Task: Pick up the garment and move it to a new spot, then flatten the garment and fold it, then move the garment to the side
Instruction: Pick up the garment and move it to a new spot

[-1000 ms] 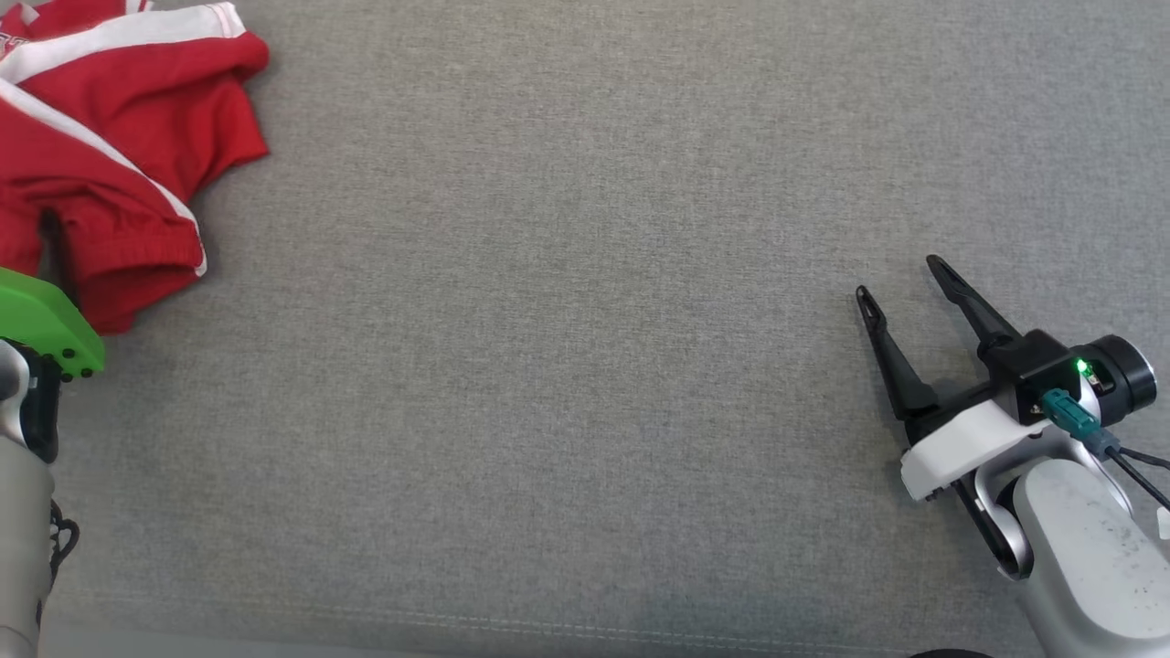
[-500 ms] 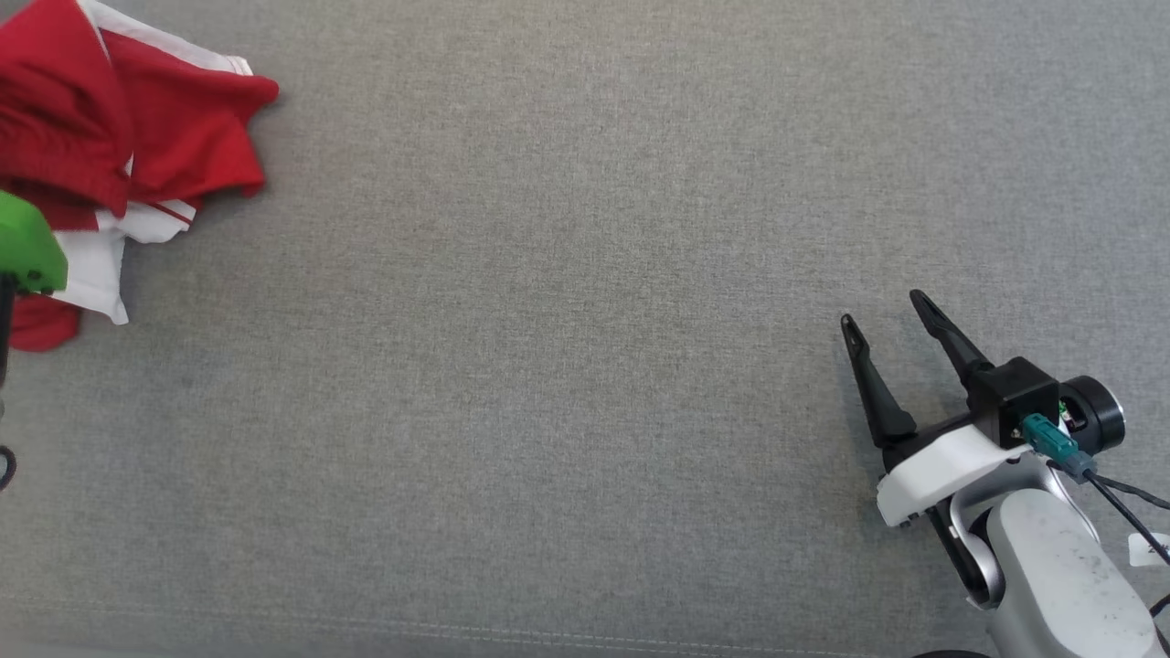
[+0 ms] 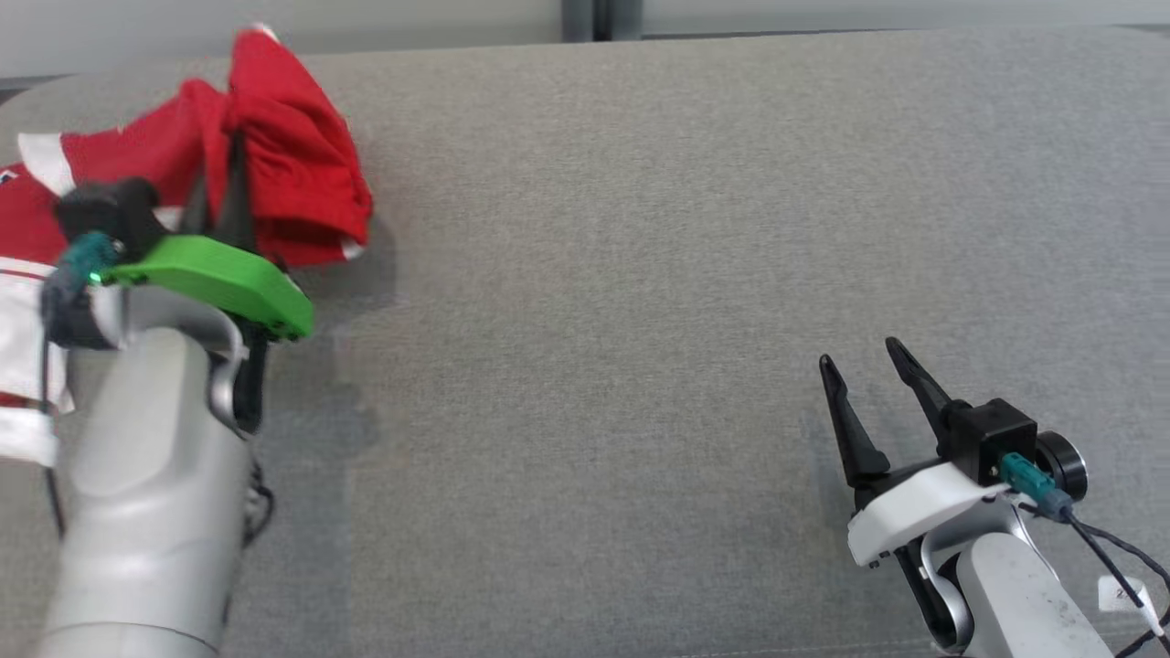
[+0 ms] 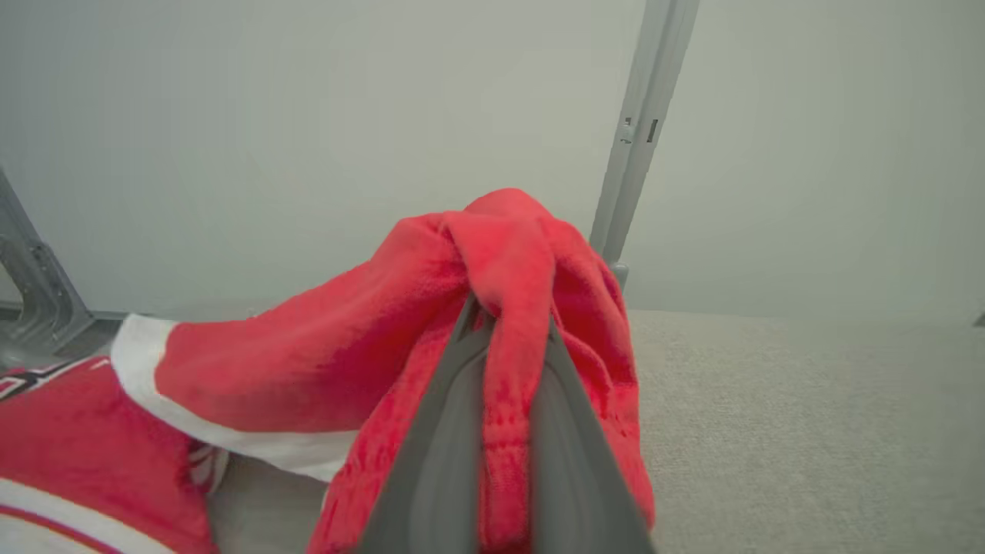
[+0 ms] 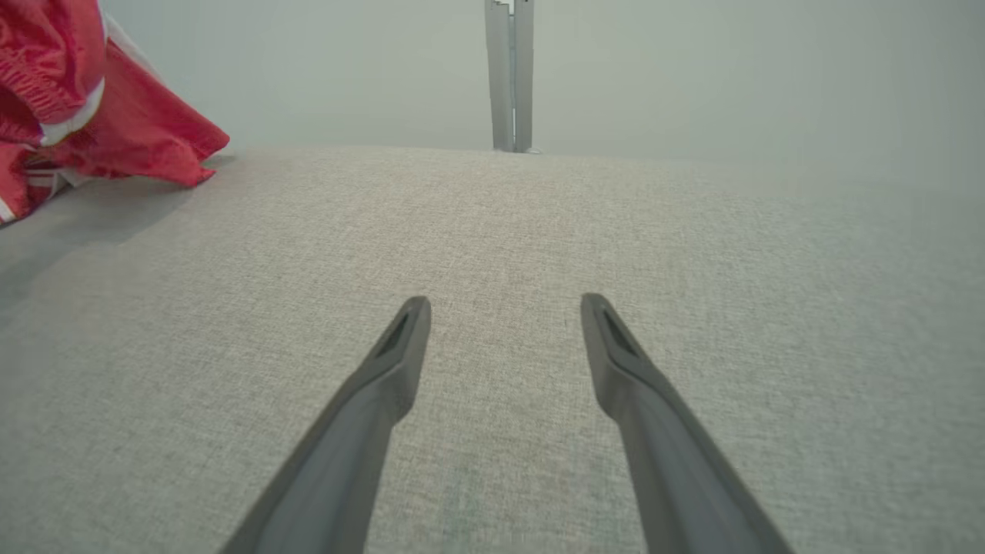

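The garment is red with white bands and lies bunched at the far left of the grey cloth surface. My left gripper is shut on a raised fold of it, and the fabric drapes over the fingertips. The left wrist view shows the red garment pinched between the two fingers of the left gripper, lifted above the surface. My right gripper stands open and empty at the lower right. In the right wrist view the right gripper hovers over bare cloth, with the garment far off at the upper left.
The grey surface's back edge runs along the top of the head view, with a pale wall and a grey metal post behind it. The same post stands straight ahead of the right gripper. Wide bare cloth lies between the two arms.
The head camera has tilted up, so the whole picture shifted. My left gripper went from open to shut on the garment and has lifted a fold. The right gripper has stayed open.
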{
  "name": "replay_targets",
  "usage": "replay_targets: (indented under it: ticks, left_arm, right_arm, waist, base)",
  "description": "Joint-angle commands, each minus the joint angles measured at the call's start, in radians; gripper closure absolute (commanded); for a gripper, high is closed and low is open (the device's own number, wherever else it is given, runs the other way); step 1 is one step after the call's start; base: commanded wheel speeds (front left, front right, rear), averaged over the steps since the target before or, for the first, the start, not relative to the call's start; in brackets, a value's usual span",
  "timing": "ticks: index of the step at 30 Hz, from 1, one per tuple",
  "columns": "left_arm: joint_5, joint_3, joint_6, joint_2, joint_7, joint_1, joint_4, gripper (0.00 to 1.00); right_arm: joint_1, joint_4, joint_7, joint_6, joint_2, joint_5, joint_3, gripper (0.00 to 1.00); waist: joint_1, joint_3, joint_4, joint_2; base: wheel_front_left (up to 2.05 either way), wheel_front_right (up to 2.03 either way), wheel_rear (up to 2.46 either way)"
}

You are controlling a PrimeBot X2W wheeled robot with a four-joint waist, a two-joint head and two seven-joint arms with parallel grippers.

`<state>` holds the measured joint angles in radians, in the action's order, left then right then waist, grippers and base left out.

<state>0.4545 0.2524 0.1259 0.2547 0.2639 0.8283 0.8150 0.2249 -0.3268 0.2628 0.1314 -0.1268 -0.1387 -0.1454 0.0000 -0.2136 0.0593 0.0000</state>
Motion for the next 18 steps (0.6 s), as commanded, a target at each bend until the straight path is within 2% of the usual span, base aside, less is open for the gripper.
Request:
replay_targets:
  ticks: [1, 4, 7, 10, 14, 16, 17, 18]
  left_arm:
    - [0.029, -0.012, -0.004, -0.034, 0.0, -0.036, 0.011, 1.0]
    - [0.079, -0.032, -0.004, -0.132, 0.0, -0.106, 0.058, 1.0]
    - [0.108, -0.019, 0.0, -0.183, 0.0, -0.159, 0.094, 1.0]
    - [0.168, 0.021, 0.005, -0.201, 0.0, -0.192, 0.086, 1.0]
    - [0.341, 0.201, 0.005, -0.199, 0.0, -0.203, -0.064, 1.0]
    - [0.368, 0.239, -0.004, -0.199, 0.0, -0.183, -0.118, 1.0]
    - [0.36, 0.249, -0.015, -0.2, 0.0, -0.169, -0.14, 0.78]
    - [0.358, 0.252, -0.03, -0.2, 0.0, -0.162, -0.154, 0.36]
  right_arm:
    - [-0.017, -0.003, 0.003, -0.001, 0.003, -0.007, 0.004, 0.0]
    - [-0.025, -0.003, 0.003, -0.001, 0.008, -0.011, 0.019, 0.0]
    - [-0.02, 0.0, 0.003, -0.001, 0.018, -0.012, 0.014, 0.0]
    - [-0.012, 0.005, 0.003, -0.001, 0.027, -0.016, 0.014, 0.0]
    - [-0.018, 0.001, 0.003, -0.001, 0.037, -0.023, 0.009, 0.0]
    - [-0.021, 0.001, 0.003, -0.001, 0.043, -0.026, 0.002, 0.0]
    - [-0.021, 0.001, 0.003, -0.001, 0.044, -0.026, 0.0, 0.0]
    - [-0.02, 0.0, 0.003, -0.001, 0.046, -0.027, -0.001, 0.0]
  waist:
    - [0.0, 0.027, -0.098, 0.0]
    - [0.0, 0.021, -0.156, 0.0]
    - [0.0, 0.012, -0.224, 0.0]
    - [0.0, 0.007, -0.281, 0.0]
    - [0.0, 0.012, -0.349, 0.0]
    - [0.0, 0.013, -0.368, 0.0]
    - [0.0, 0.013, -0.376, 0.0]
    - [0.0, 0.013, -0.384, 0.0]
  base:
    - [0.0, 0.0, 0.0]
    - [0.0, 0.0, 0.0]
    - [0.0, 0.0, 0.0]
    - [0.0, 0.0, 0.0]
    - [0.0, 0.0, 0.0]
    - [0.0, 0.0, 0.0]
    - [0.0, 0.0, 0.0]
    - [0.0, 0.0, 0.0]
